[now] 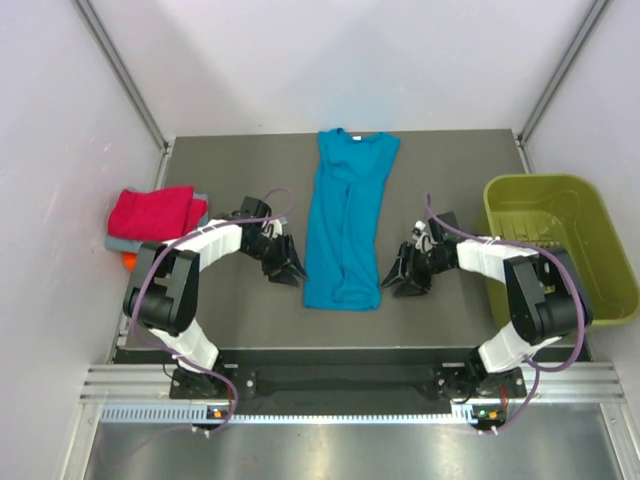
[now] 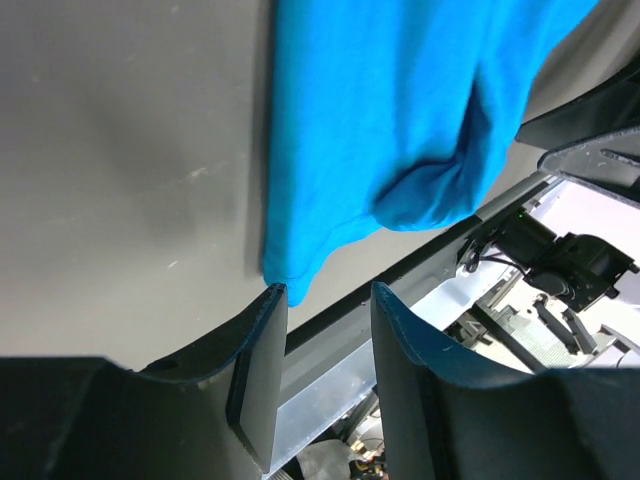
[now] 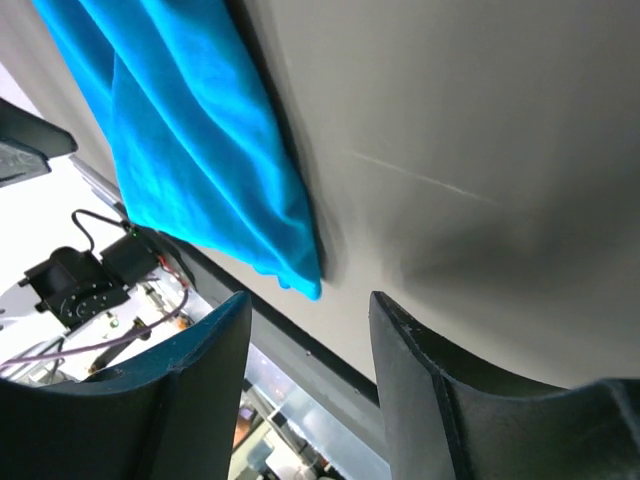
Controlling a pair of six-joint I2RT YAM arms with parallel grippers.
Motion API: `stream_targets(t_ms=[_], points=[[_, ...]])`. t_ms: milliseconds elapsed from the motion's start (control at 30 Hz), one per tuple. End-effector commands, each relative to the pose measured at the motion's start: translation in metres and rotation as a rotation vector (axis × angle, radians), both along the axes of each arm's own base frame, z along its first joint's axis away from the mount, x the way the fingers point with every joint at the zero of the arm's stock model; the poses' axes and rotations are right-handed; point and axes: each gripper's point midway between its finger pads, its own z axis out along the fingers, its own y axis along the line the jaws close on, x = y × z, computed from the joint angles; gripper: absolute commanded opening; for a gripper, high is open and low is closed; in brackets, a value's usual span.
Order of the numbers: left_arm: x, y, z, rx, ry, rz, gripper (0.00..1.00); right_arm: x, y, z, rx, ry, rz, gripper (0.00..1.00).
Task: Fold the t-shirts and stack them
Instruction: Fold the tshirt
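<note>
A teal-blue t-shirt [image 1: 343, 225] lies folded into a long narrow strip down the middle of the table, collar at the far end. My left gripper [image 1: 288, 272] sits low beside its near left corner, open. In the left wrist view that gripper [image 2: 328, 292] has nothing between its fingers, and the shirt's corner [image 2: 290, 270] lies just past one fingertip. My right gripper [image 1: 400, 280] is open beside the near right corner. In the right wrist view the shirt's corner [image 3: 300, 270] lies just ahead of that gripper's [image 3: 310, 302] gap. A folded magenta-red shirt [image 1: 155, 210] tops a grey one [image 1: 122, 243] and an orange one [image 1: 130, 261] at the left.
An olive-green plastic bin [image 1: 575, 200] stands at the table's right edge, close to my right arm. The dark table front edge [image 1: 330, 352] runs on the near side of both grippers. White walls close in the left, right and far sides.
</note>
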Motion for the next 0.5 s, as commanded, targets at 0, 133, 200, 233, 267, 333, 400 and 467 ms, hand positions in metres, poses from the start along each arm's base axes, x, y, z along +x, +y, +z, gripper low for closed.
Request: stream_targets(t_ms=[0,133,200,233,267,333,400,467], points=[[0.006,-0.002,0.012,-0.036,-0.062,0.013,0.44,0.006,0.019,0.004,0.057,-0.032,0.002,0.51],[-0.001,0.0,0.007,-0.028,-0.035,0.027,0.44,0.002,0.03,-0.003,0.06,-0.019,0.018,0.5],[-0.004,-0.001,0.004,-0.034,-0.015,0.034,0.45,-0.001,0.038,-0.002,0.061,-0.018,0.043,0.5],[-0.005,-0.002,0.003,-0.042,-0.005,0.034,0.45,-0.001,0.04,-0.005,0.06,-0.01,0.047,0.51],[-0.006,-0.004,0.002,-0.051,-0.002,0.034,0.45,0.001,0.044,-0.003,0.064,-0.016,0.053,0.5],[-0.008,-0.008,0.0,-0.052,0.015,0.031,0.45,0.0,0.052,-0.004,0.064,-0.015,0.078,0.5],[-0.007,-0.011,-0.001,-0.061,0.022,0.034,0.45,-0.003,0.059,-0.004,0.064,-0.019,0.101,0.48],[-0.008,-0.014,-0.004,-0.062,0.03,0.031,0.45,-0.002,0.064,-0.002,0.07,-0.022,0.106,0.46]])
